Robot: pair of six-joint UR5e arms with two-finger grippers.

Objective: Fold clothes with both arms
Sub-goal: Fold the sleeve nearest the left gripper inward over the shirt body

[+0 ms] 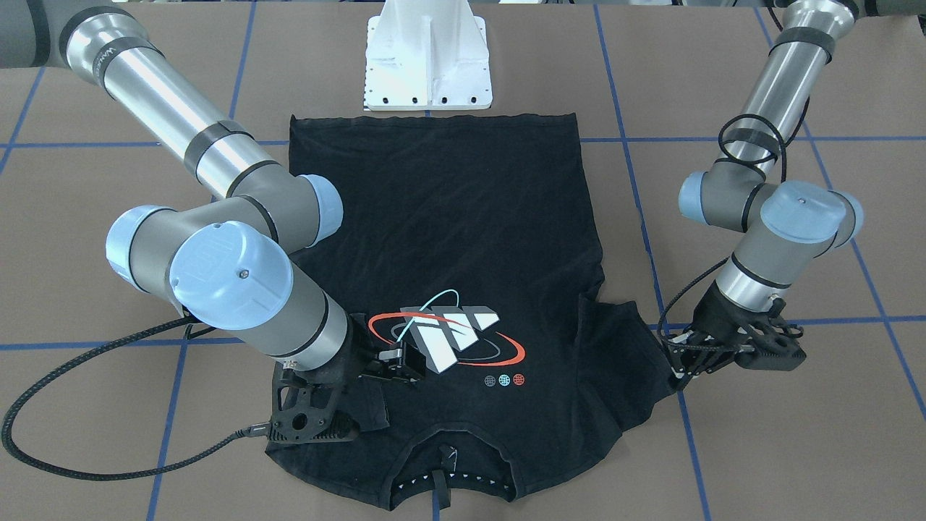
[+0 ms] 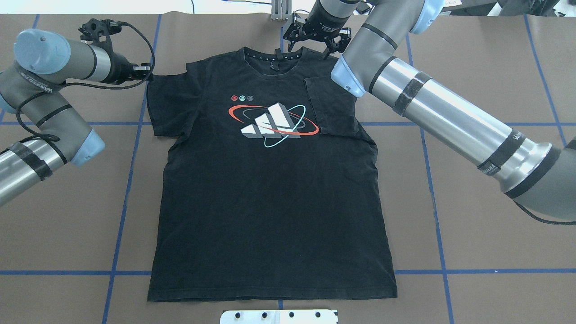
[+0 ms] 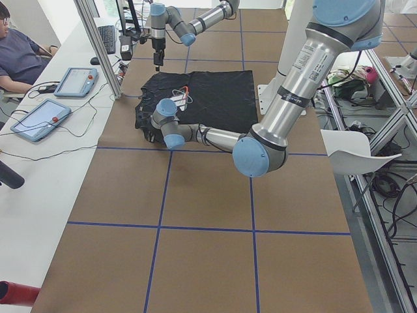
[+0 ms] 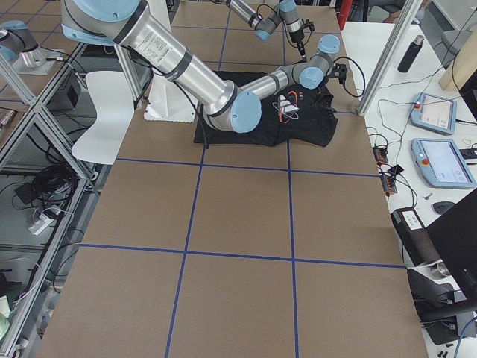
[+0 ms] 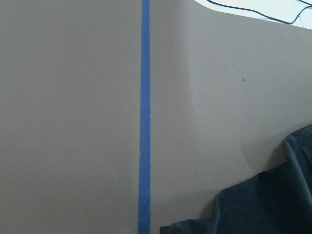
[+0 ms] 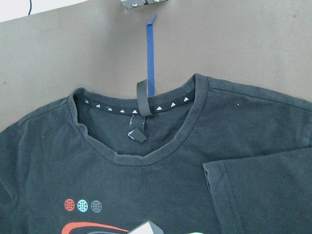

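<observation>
The black T-shirt (image 2: 270,202) lies print-up and flat on the brown table, with its collar (image 6: 141,141) on the far side from the robot's base. One short sleeve (image 2: 333,105) is folded inward onto the chest, just beside the print (image 2: 274,120). My right gripper (image 1: 398,365) hovers over that side of the chest with its fingers apart and nothing between them. The other sleeve (image 2: 166,103) is being lifted at its hem by my left gripper. My left gripper (image 1: 676,362) sits at that sleeve's outer edge, closed, its fingertips level with the hem.
The white bolted pedestal (image 1: 427,65) stands just behind the shirt's bottom hem. Blue tape lines (image 5: 144,117) cross the table. In the exterior left view a seated person (image 3: 19,52) and two tablets (image 3: 40,119) are at a side desk.
</observation>
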